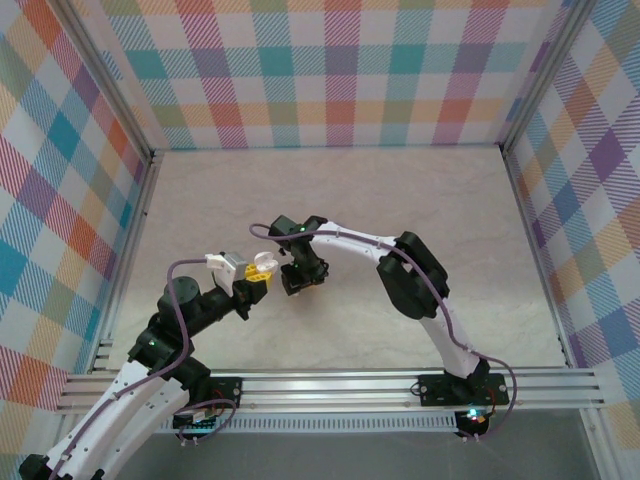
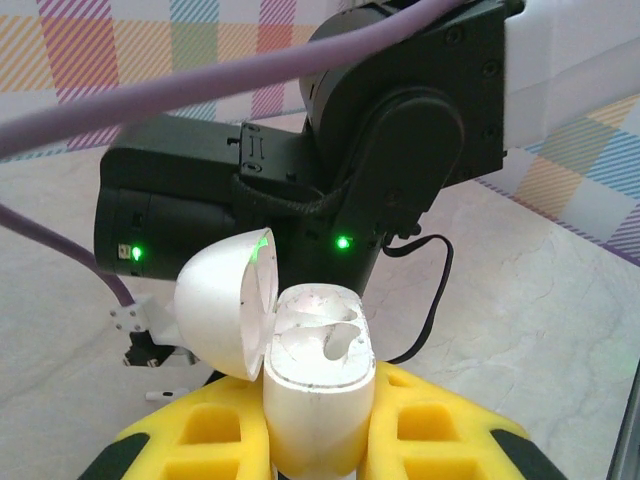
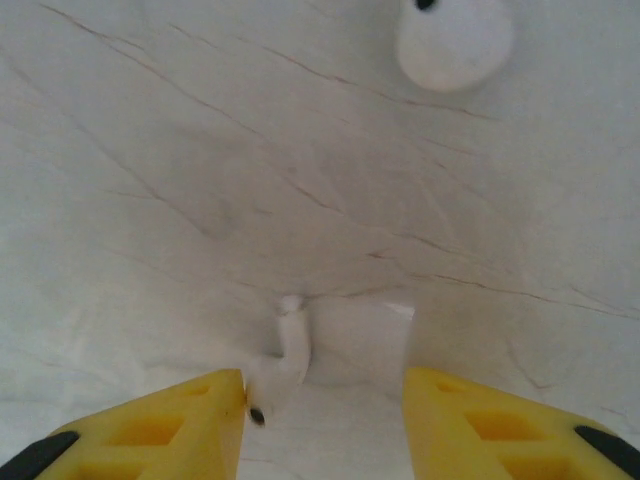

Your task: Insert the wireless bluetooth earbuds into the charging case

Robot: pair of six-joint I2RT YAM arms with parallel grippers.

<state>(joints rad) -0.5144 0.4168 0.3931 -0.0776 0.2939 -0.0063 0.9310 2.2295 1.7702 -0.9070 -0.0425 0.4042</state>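
Glossy white plastic charging case [image 2: 318,410]; smooth, matt, faintly veined stone-look table [image 2: 530,270].

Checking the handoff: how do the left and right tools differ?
The left tool is shut on the open charging case; the right tool stands open. The left tool holds the case aloft; the right tool hangs over an earbud on the table. Both have yellow fingers.

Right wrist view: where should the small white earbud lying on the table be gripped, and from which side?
Probably across its thin stem, from straight above: the small white earbud lies flat on the pale table, lengthwise between the yellow fingers of the right gripper.
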